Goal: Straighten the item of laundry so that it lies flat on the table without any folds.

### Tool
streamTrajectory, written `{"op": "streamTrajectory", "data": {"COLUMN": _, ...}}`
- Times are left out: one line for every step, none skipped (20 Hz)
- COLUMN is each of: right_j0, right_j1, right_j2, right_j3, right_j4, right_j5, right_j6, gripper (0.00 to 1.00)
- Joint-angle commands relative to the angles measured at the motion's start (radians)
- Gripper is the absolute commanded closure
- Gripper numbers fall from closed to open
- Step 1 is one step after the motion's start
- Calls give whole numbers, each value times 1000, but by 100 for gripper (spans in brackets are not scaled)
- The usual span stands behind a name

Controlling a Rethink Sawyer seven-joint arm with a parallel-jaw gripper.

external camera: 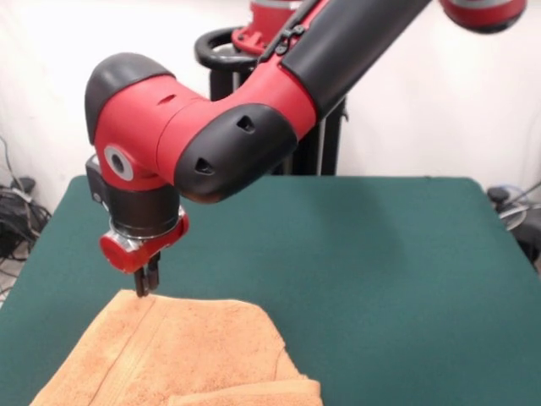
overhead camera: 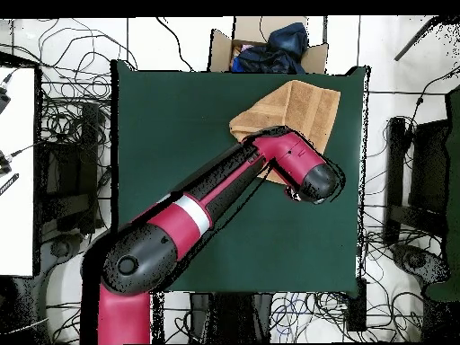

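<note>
The peach-tan towel [external camera: 186, 355] lies at the near left of the green table [external camera: 380, 254], running off the picture's bottom edge. Its right part is folded over into a thick layer, with a border band showing on the left. My gripper [external camera: 146, 288] points straight down at the towel's far corner; its fingers are close together and rest on that corner at the table surface. In the overhead view the towel [overhead camera: 292, 108] lies near the table's [overhead camera: 180, 135] far right edge, and the arm's red wrist [overhead camera: 310, 175] covers the towel's near corner and hides the gripper.
A cardboard box [overhead camera: 269, 49] with dark cloth in it stands just beyond the table's far edge in the overhead view. Cables lie on the floor around the table. The arm's elbow and forearm hang over the table's middle.
</note>
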Motion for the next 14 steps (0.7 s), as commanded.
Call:
{"op": "streamTrajectory", "data": {"right_j0": -27, "right_j1": -37, "right_j2": 134, "right_j3": 4, "right_j4": 71, "right_j5": 62, "right_j6": 1, "gripper": 100}}
{"op": "streamTrajectory", "data": {"right_j0": -29, "right_j1": -48, "right_j2": 144, "right_j3": 10, "right_j4": 84, "right_j5": 77, "right_j6": -24, "gripper": 100}}
{"op": "streamTrajectory", "data": {"right_j0": -30, "right_j1": -53, "right_j2": 148, "right_j3": 12, "right_j4": 88, "right_j5": 79, "right_j6": -32, "gripper": 100}}
{"op": "streamTrajectory", "data": {"right_j0": -33, "right_j1": -62, "right_j2": 156, "right_j3": 15, "right_j4": 95, "right_j5": 88, "right_j6": -55, "gripper": 100}}
{"op": "streamTrajectory", "data": {"right_j0": -35, "right_j1": -70, "right_j2": 163, "right_j3": 19, "right_j4": 100, "right_j5": 91, "right_j6": -67, "gripper": 100}}
{"op": "streamTrajectory", "data": {"right_j0": -39, "right_j1": -78, "right_j2": 169, "right_j3": 23, "right_j4": 104, "right_j5": 102, "right_j6": -87, "gripper": 100}}
{"op": "streamTrajectory", "data": {"right_j0": -41, "right_j1": -84, "right_j2": 176, "right_j3": 26, "right_j4": 107, "right_j5": 107, "right_j6": -99, "gripper": 100}}
{"op": "streamTrajectory", "data": {"right_j0": -46, "right_j1": -88, "right_j2": 182, "right_j3": 23, "right_j4": 109, "right_j5": 116, "right_j6": -113, "gripper": 100}}
{"op": "streamTrajectory", "data": {"right_j0": -48, "right_j1": -93, "right_j2": 188, "right_j3": 24, "right_j4": 112, "right_j5": 118, "right_j6": -120, "gripper": 100}}
{"op": "streamTrajectory", "data": {"right_j0": -56, "right_j1": -97, "right_j2": 199, "right_j3": 19, "right_j4": 116, "right_j5": 126, "right_j6": -135, "gripper": 100}}
{"op": "streamTrajectory", "data": {"right_j0": -57, "right_j1": -99, "right_j2": 203, "right_j3": 19, "right_j4": 114, "right_j5": 130, "right_j6": -137, "gripper": 100}}
{"op": "streamTrajectory", "data": {"right_j0": -63, "right_j1": -105, "right_j2": 212, "right_j3": 19, "right_j4": 118, "right_j5": 135, "right_j6": -151, "gripper": 100}}
{"op": "streamTrajectory", "data": {"right_j0": -66, "right_j1": -112, "right_j2": 222, "right_j3": 20, "right_j4": 120, "right_j5": 136, "right_j6": -160, "gripper": 100}}
{"op": "streamTrajectory", "data": {"right_j0": -69, "right_j1": -117, "right_j2": 230, "right_j3": 21, "right_j4": 121, "right_j5": 142, "right_j6": -171, "gripper": 100}}
